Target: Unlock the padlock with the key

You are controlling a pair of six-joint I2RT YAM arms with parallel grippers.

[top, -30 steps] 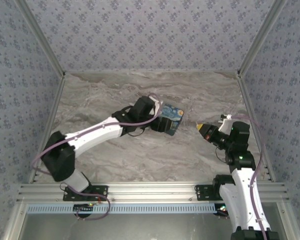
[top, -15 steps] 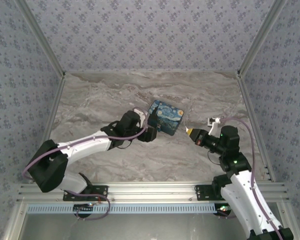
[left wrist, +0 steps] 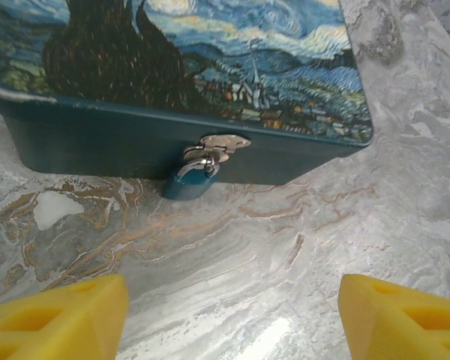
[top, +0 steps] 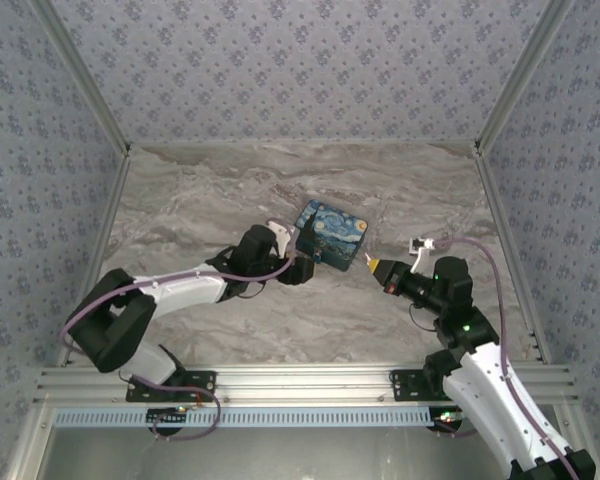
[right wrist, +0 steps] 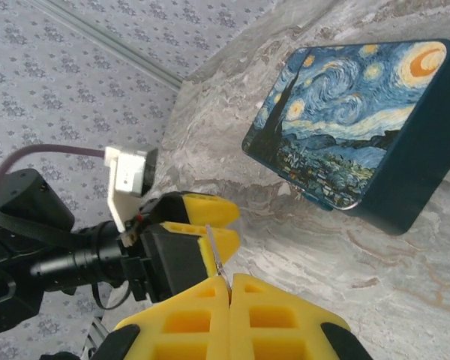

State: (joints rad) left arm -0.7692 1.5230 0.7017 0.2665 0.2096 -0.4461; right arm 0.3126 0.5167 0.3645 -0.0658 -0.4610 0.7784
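Note:
The padlock (left wrist: 187,182) is a tiny blue body hanging by its thin shackle from the metal hasp (left wrist: 223,142) on the side of the starry-night box (top: 332,233). It rests against the marble. My left gripper (left wrist: 232,319) stands open just short of it, yellow fingers (left wrist: 56,315) far apart with nothing between them, at the box's near-left side (top: 300,262). My right gripper (right wrist: 230,279) is shut on the key (right wrist: 215,249), a thin metal sliver sticking out of the closed fingertips. It hovers to the right of the box (top: 378,267).
The box (right wrist: 352,142) lies closed on the marble table (top: 210,200), between the two grippers. Patterned walls enclose the table on three sides. The left arm's fingers (right wrist: 202,211) sit close in front of the right gripper.
The left gripper has come down beside the box, shifting a little toward the near left. The right gripper has moved left and nearer, closer to the box, still holding the key.

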